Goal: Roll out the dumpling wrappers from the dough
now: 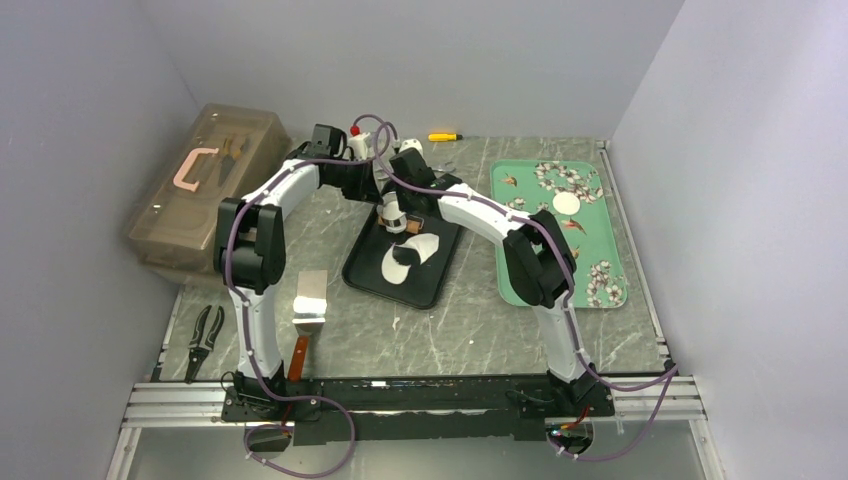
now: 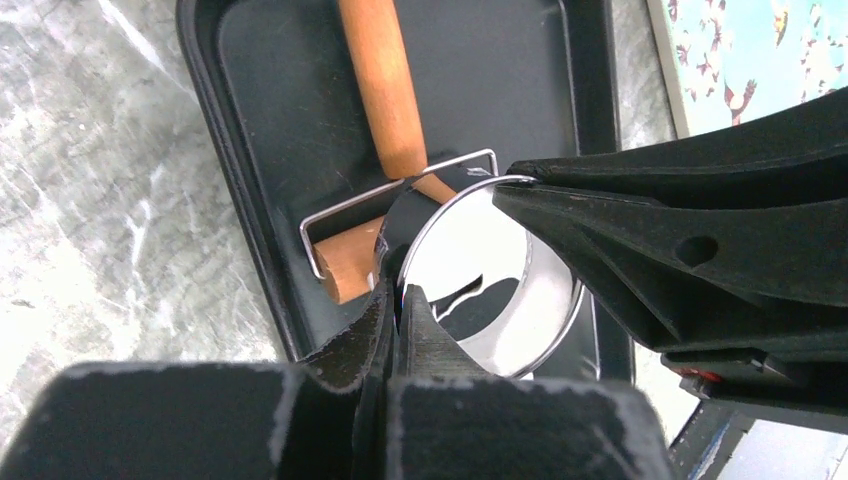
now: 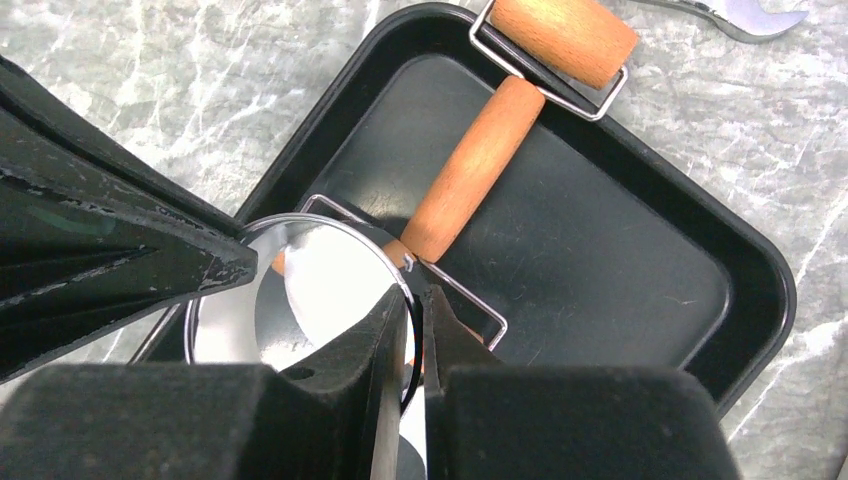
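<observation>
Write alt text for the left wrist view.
The left gripper pinches the near rim of a metal ring cutter over a black tray, with the right gripper at its far rim. A wooden roller lies in the tray behind.

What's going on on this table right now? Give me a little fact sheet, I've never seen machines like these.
Left pincer: shut on the ring cutter, at its rim
Right pincer: fingers either side of the same rim, grip unclear
Wooden roller: lying in the black tray
Dough: flat white sheet on that tray
Dumpling wrapper: one round on the green tray
</observation>
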Controlling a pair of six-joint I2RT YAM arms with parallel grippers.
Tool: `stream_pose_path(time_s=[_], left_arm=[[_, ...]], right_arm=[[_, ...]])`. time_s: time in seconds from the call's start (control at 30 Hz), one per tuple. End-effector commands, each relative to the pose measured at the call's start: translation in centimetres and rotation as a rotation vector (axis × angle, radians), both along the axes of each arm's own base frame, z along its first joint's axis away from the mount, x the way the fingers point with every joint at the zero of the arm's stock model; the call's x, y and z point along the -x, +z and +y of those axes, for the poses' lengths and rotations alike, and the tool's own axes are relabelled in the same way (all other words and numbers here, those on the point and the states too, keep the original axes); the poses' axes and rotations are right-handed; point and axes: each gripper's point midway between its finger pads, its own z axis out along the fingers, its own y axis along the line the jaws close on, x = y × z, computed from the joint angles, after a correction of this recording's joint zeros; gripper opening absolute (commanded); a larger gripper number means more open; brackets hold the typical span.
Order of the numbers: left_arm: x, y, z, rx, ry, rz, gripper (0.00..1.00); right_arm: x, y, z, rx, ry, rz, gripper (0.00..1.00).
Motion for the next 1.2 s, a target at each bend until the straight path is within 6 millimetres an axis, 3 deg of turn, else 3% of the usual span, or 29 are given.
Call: stream_pose_path(time_s=[0.0,0.3,0.43,0.6,0.8,0.97,1.17], left_arm=[[2.3,5.8,-0.8,0.092,-0.058,-0.046,0.00],[1.6,5.0,0.0,0.085,-0.037,-0.029,0.00],[1.7,4.5,0.3,0.119,-0.024,0.017,0.00],[1.6,2.8,0.4,0.126,-0.003,0.064,0.00],[0.9,2.1,0.8,0.112,0.013,0.065,0.00],[0.6,1.9,1.2,0.090,0.020,0.054,0.00],[0.6,2.1,1.3,0.101,0.022,0.060,0.00]], right_arm=[[-0.4,2.9,-1.5,-0.042,-0.043,-0.033,0.12],[-0.8,1.8,0.8,-0.101,-0.012,0.008,0.12],[-1.2,1.7,0.2,-0.121,-0.066,0.008,0.16],[-1.3,1.6,0.1,-0.137,-0.062,0.002,0.25],[-1.7,1.3,-0.3,-0.150,-0.059,0.015,0.39],[-2.1,3.5,-0.1,-0.206,-0.009,0.000,0.61],[-2.1,5.5,0.3,-0.234,0.030,-0.029,0.69]])
